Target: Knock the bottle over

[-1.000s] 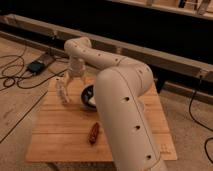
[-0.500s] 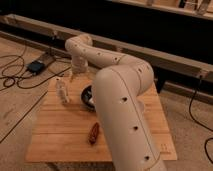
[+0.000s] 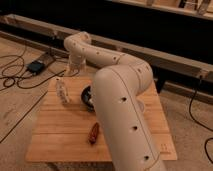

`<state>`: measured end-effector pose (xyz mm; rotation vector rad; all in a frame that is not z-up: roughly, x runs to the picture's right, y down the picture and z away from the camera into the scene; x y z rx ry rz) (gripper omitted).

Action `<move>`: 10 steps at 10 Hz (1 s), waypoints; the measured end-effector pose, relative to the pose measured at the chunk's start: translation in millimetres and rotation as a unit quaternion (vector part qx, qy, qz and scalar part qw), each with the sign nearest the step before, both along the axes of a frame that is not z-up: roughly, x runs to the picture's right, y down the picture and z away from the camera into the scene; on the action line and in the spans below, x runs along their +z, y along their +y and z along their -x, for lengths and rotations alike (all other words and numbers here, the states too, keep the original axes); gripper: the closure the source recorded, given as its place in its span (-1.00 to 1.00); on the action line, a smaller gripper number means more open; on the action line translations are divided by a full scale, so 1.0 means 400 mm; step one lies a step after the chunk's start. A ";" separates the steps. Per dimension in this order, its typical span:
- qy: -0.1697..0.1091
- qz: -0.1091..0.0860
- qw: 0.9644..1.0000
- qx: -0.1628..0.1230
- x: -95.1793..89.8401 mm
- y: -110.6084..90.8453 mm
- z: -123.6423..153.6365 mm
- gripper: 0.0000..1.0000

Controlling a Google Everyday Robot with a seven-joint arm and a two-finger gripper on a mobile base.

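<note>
The small slim clear plastic bottle [image 3: 62,91] stands upright at the left-centre of the frame, on the left part of the wooden counter [image 3: 60,131]. The tool [image 3: 72,70] hangs near it, up and slightly to the right in the picture. The tool is apart. I think a push toward the lower left would tip the bottle.
</note>
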<state>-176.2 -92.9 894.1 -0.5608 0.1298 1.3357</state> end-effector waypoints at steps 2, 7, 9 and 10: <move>-0.012 -0.001 1.000 0.004 0.007 -0.008 0.019 -0.36; -0.050 0.013 0.999 -0.014 0.037 -0.001 0.096 -0.36; -0.060 0.022 0.998 -0.023 0.046 0.007 0.111 -0.36; -0.066 0.032 0.997 -0.028 0.047 0.017 0.117 -0.36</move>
